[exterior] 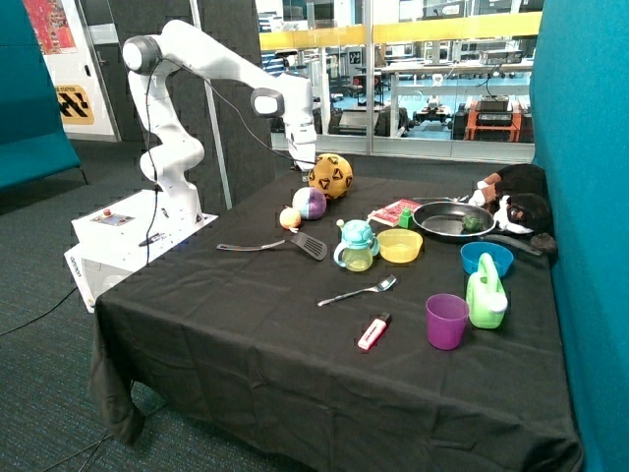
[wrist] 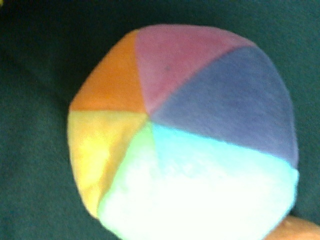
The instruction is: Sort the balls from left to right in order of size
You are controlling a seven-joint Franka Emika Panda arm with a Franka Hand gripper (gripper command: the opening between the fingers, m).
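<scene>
Three balls [exterior: 309, 203] clustered | gripper [exterior: 306, 165] above them | grip state unclear

Small orange-yellow ball [exterior: 289, 217] touches mid-sized multicolour soft ball [exterior: 310, 203]; large yellow ball with black marks [exterior: 331, 176] just behind. All on counter, near far edge.

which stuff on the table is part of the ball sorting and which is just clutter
Part of the job:
small orange-yellow ball
soft multicoloured ball
large yellow ball with black marks
gripper, above the soft ball

Just lying about:
spatula
sippy cup
yellow bowl
frying pan
fork
purple cup
blue bowl
plush toy
</scene>
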